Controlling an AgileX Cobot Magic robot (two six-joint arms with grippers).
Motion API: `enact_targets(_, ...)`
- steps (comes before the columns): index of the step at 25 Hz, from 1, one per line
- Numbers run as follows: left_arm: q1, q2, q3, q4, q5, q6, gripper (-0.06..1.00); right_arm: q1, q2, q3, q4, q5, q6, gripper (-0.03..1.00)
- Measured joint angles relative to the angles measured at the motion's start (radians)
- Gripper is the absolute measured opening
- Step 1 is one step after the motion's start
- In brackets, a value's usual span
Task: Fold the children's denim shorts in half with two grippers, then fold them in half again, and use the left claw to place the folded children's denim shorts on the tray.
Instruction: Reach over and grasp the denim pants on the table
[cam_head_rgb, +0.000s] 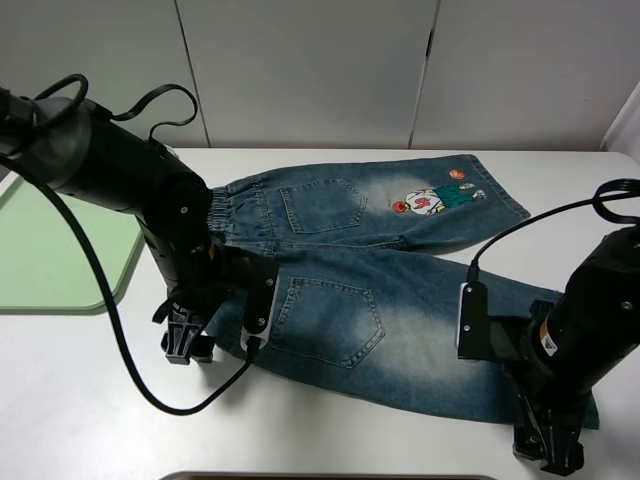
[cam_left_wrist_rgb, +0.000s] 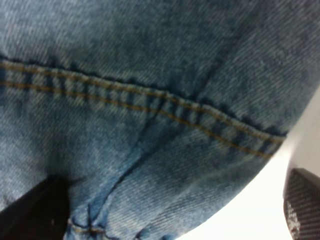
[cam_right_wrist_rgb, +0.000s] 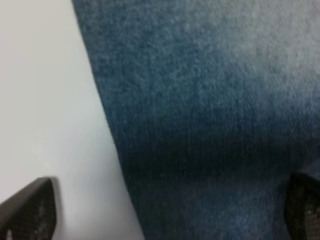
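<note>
Jaws apart, the left gripper (cam_head_rgb: 187, 343) at the waist end and the right gripper (cam_head_rgb: 547, 450) at the leg end straddle the shorts' (cam_head_rgb: 340, 325) near edge, likely to pinch it for folding.

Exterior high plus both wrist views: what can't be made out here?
- Exterior high: the left arm hides part of the waistband of the shorts. That arm and the frame's left edge cut off the tray.
- Exterior high: the cartoon patch is too small to read.
- Left wrist: denim fills the view, so contact by the left gripper is unclear.
- Right wrist: blurred, so contact between the right gripper and the cloth is unclear.
</note>
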Motion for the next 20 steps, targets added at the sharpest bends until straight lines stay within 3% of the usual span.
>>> enact_targets(15,0.022,0.003,0.0,-0.002,-0.007,0.014,0.84,-0.001,0.069,-0.005,-0.008,-0.022,-0.021,0.69)
enact_targets(20,0.022,0.003,0.0,-0.002,-0.015,0.014,0.73,-0.001,0.069,-0.005,-0.008,-0.023,-0.021,0.69)
